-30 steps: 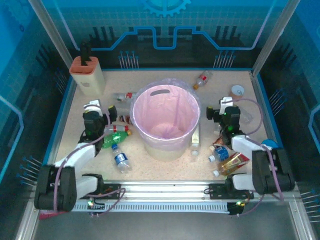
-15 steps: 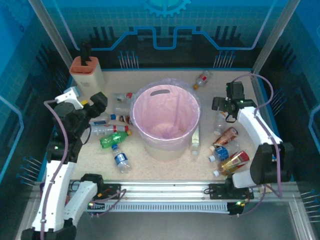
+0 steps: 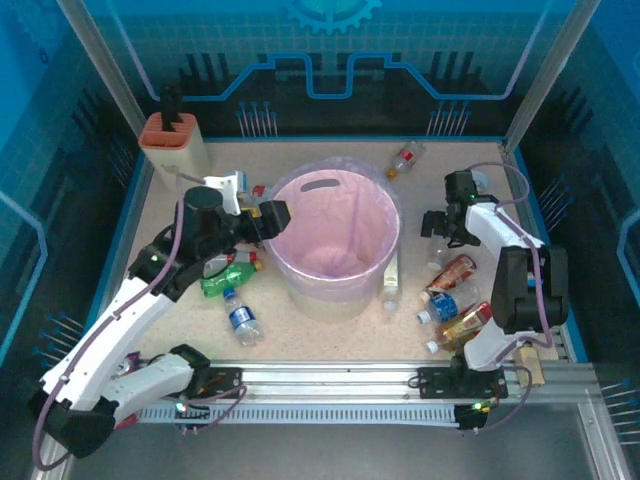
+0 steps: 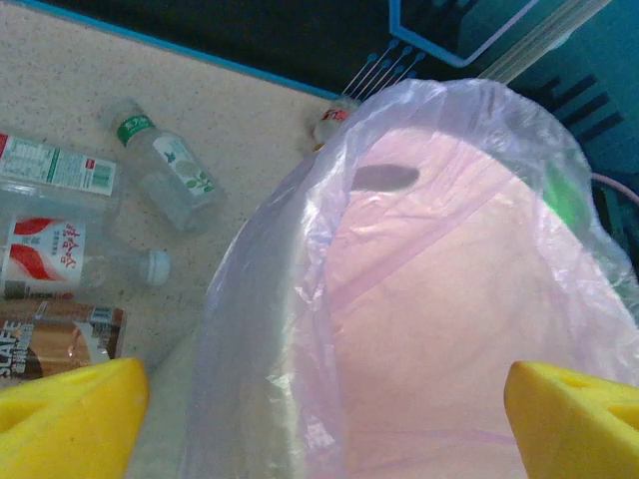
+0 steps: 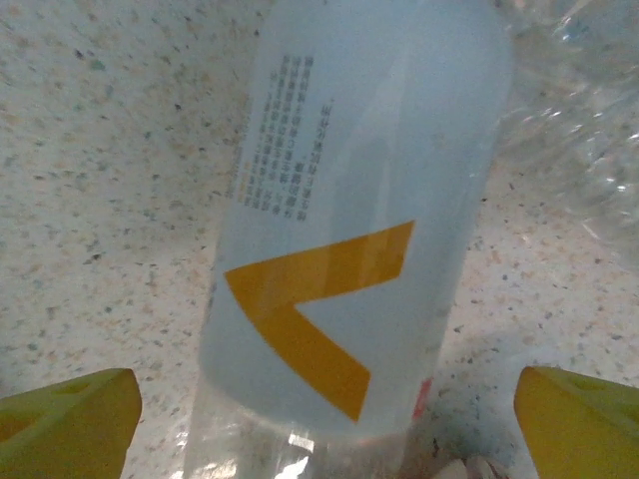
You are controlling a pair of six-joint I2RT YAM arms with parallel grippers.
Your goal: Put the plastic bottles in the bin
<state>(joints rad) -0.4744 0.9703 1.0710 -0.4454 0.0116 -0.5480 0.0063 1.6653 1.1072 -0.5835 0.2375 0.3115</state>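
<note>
The pale bottle (image 5: 349,200) lies on the desk (image 5: 90,150), wearing an orange chevron and fine print too small for me to read. My right tool (image 5: 319,419) straddles it, released. Left of the pink-lined bin (image 4: 260,289) lie a green-capped bottle (image 4: 165,170), a red-and-white labelled bottle (image 4: 60,249) and a brown bottle (image 4: 55,339) reading, I think, "SLATE". My left tool (image 4: 319,419) hangs released over the bin's rim.

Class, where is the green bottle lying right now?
In the top view, the green bottle lies left of the bin, just beyond the blue-labelled bottle.
</note>
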